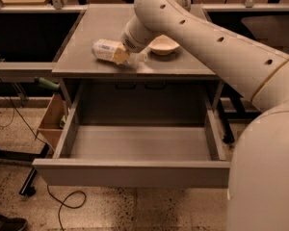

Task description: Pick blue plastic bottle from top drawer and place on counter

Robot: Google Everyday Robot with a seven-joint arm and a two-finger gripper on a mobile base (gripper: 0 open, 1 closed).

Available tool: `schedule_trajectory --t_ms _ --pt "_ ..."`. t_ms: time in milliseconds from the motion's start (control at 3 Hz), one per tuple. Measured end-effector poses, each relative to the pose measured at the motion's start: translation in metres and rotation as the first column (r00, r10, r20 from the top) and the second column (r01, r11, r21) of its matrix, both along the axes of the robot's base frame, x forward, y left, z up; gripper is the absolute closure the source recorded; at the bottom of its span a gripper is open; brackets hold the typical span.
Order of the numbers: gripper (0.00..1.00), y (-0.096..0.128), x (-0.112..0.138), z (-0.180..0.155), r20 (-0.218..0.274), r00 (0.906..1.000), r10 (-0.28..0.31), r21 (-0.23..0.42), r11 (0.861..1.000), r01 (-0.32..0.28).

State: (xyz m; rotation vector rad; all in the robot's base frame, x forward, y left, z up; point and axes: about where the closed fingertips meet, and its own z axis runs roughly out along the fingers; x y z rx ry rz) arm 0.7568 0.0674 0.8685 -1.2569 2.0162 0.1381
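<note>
The blue plastic bottle [105, 50] lies on its side on the counter [86, 32], near the front edge and left of the middle. My gripper [121, 56] is down on the bottle's right part, at the end of the long white arm [207, 37] that reaches in from the right. The gripper covers the middle of the bottle. The top drawer [135, 173] is pulled fully out below the counter, and its floor is bare.
A white round bowl [164, 45] stands on the counter just right of the gripper. A cardboard box [52, 119] sits on the floor left of the drawer. Cables lie on the speckled floor at the lower left. My white base fills the right edge.
</note>
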Motion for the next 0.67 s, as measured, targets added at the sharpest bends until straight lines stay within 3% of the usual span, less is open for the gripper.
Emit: schedule_trajectory --t_ms 333,667 --pt "0.0 0.0074 0.0037 0.0031 0.022 0.9988 0.044 -0.01 0.999 -0.044" --pt "0.0 0.0101 0.0041 0.0042 0.04 0.9968 0.07 -0.006 0.998 -0.069"
